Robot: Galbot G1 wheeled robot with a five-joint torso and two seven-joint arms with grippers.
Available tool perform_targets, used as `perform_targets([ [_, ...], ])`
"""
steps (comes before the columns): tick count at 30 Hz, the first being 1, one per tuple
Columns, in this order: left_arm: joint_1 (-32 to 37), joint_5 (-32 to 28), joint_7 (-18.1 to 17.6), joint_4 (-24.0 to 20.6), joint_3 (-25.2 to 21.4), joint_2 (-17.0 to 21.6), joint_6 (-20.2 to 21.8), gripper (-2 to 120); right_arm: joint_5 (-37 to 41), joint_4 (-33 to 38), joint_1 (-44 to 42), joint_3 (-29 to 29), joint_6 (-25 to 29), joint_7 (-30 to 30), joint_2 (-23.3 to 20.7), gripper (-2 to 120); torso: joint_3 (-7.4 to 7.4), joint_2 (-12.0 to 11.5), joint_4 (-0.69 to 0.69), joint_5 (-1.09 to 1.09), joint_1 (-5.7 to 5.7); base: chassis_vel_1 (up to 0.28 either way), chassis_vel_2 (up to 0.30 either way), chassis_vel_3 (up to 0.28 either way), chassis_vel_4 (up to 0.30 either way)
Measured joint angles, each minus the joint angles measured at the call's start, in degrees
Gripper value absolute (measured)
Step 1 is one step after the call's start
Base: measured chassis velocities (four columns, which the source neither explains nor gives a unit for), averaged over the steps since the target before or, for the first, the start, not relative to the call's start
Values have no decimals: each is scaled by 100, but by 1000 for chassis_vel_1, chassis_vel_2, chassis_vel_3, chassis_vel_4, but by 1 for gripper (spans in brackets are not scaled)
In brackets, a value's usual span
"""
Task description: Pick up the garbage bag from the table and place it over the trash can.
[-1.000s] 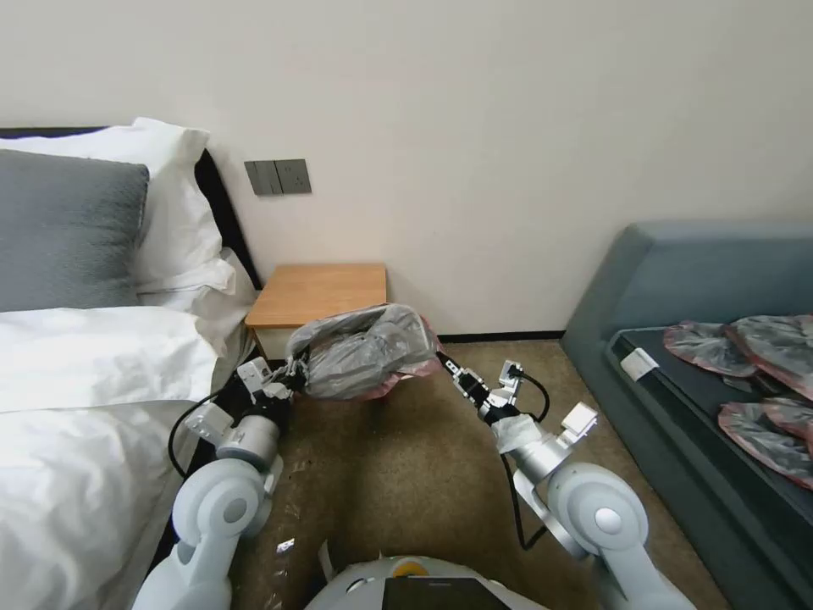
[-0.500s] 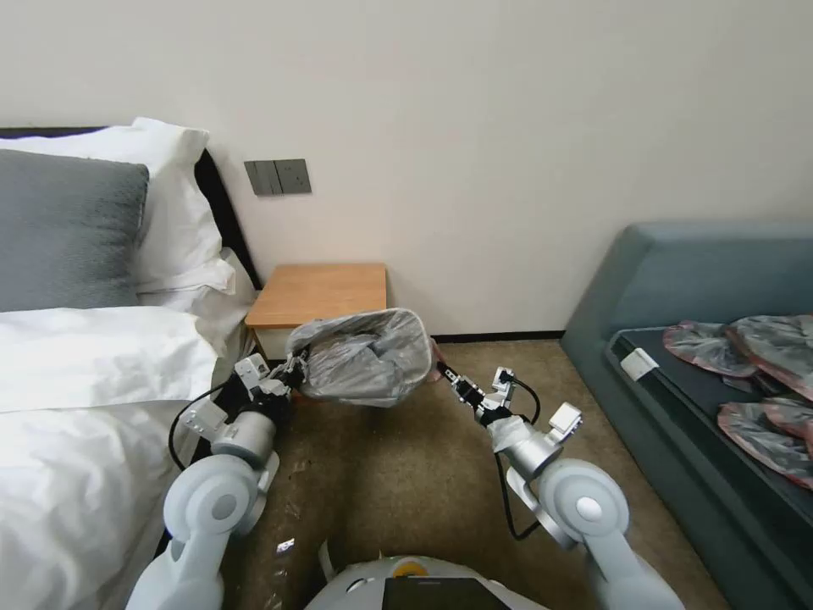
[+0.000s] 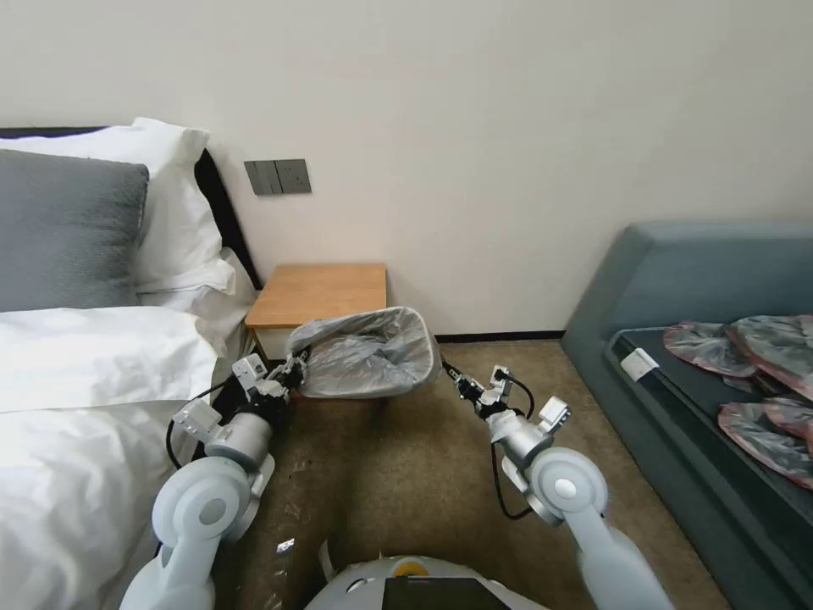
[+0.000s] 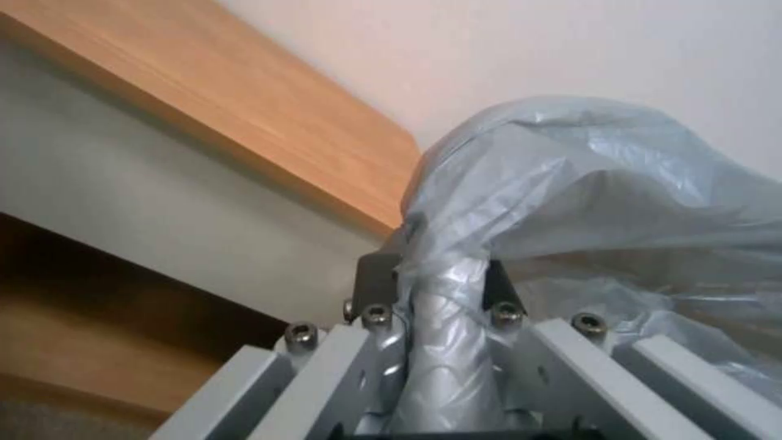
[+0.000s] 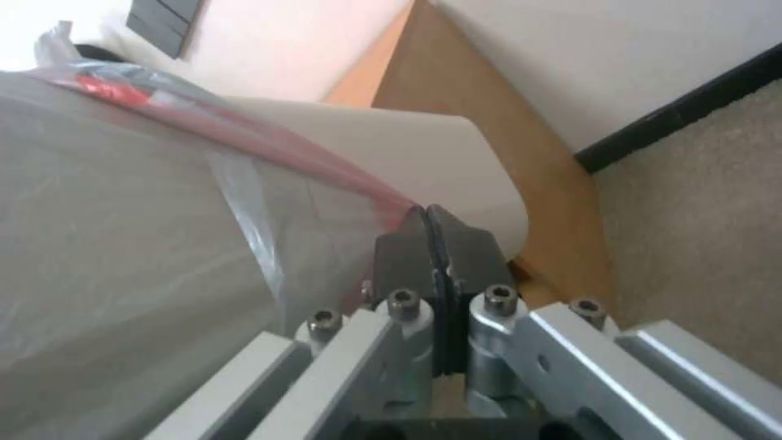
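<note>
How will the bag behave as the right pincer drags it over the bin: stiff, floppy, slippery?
Likely floppy: the bag wrinkles and sags between the left pincer and right pincer. Probably very light, being thin and see-through. It may slip or tear, since the shut right pincer pinches just a small bunch near the bin.

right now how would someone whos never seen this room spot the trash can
Find the wooden table beside the bed; the trash can is held above the carpet just in front of it. It alone wears the grey garbage bag, stretched over it between the left hand and right hand.
</note>
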Motion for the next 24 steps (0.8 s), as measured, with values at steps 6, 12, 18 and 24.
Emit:
perform_targets([
  [6,24,-167,29,-44,-41,-13,129,3,-169,-217,121,-74,52,-138,35,0,0,0,0,0,0,0,0,0,0],
  [12,42,-214,60,-56,-38,-37,206,3,-355,-468,237,-132,96,-232,73,0,-1,0,0,0,0,0,0,0,0],
  [18,45,-301,65,-71,-38,-38,244,3,-439,-602,337,-162,131,-278,66,0,-1,0,0,0,0,0,0,0,0],
  [24,48,-331,68,-81,-43,-45,256,3,-462,-636,387,-165,115,-284,16,0,-1,0,1,0,0,0,0,0,0],
])
